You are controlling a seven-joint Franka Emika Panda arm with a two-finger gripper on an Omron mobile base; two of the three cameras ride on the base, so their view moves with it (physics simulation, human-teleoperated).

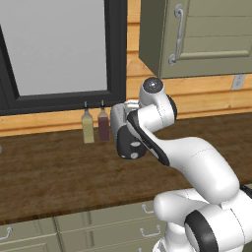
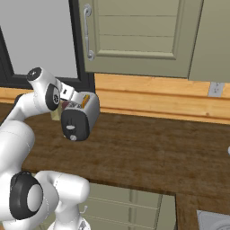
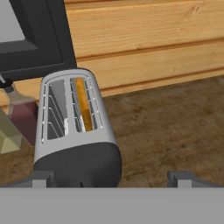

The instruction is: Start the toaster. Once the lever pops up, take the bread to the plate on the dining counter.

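The silver toaster (image 3: 74, 135) stands on the dark wood worktop (image 3: 175, 127), its black end panel facing me. A golden-brown slice of bread (image 3: 83, 105) sits down in its right slot; the left slot is empty. My gripper (image 3: 112, 179) is open wide, hovering just above and in front of the black end, with one fingertip (image 3: 41, 179) on either side and nothing between them. In the right base view the toaster (image 2: 83, 114) shows its round pale dial (image 2: 72, 137) and the small lever (image 2: 71, 127) above it. The plate and the dining counter are out of view.
Two slim bottles (image 1: 87, 127) (image 1: 103, 125) stand against the wall just left of the toaster, under a black-framed window (image 1: 59, 49). An olive wall cabinet (image 2: 134, 36) hangs above. The worktop runs on to the right, with olive drawers (image 1: 108, 226) below its front edge.
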